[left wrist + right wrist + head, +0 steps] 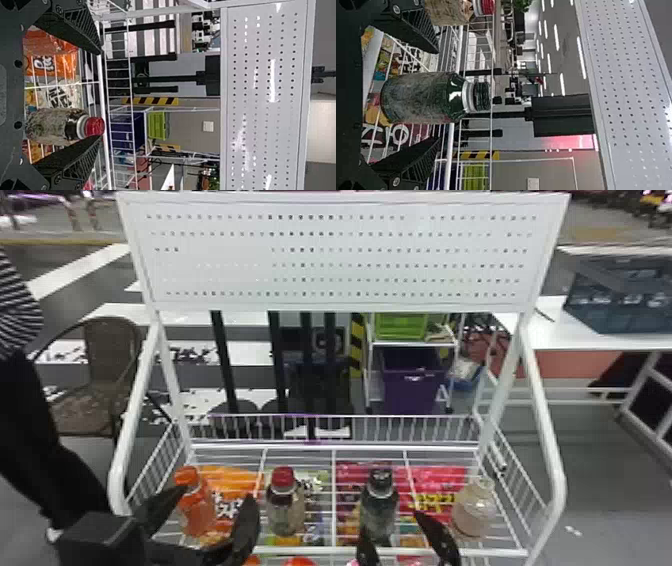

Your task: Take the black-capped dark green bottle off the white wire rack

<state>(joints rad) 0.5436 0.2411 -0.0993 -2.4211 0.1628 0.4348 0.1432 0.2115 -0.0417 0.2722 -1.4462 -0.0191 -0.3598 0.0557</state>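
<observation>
Right tool (391, 522), dark green bottle (380, 504) just ahead

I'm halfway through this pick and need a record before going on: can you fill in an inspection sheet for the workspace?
Surface: white wire rack, upright bottles on its shelf.
Job's things: black-capped dark green bottle, upright, not yet lifted off.
Clutter: orange bottle, red-capped bottle and pale bottle in the same row; bright packets beneath the wires.
Left end effector: open, by the orange bottle, holding nothing.
Right end effector: open, fingers either side of the dark green bottle, gaps visible.
Cables: nothing seen around the bottles.
Surroundings: chair left beyond the rack, purple bin behind it, blue-grey crate on the right.
</observation>
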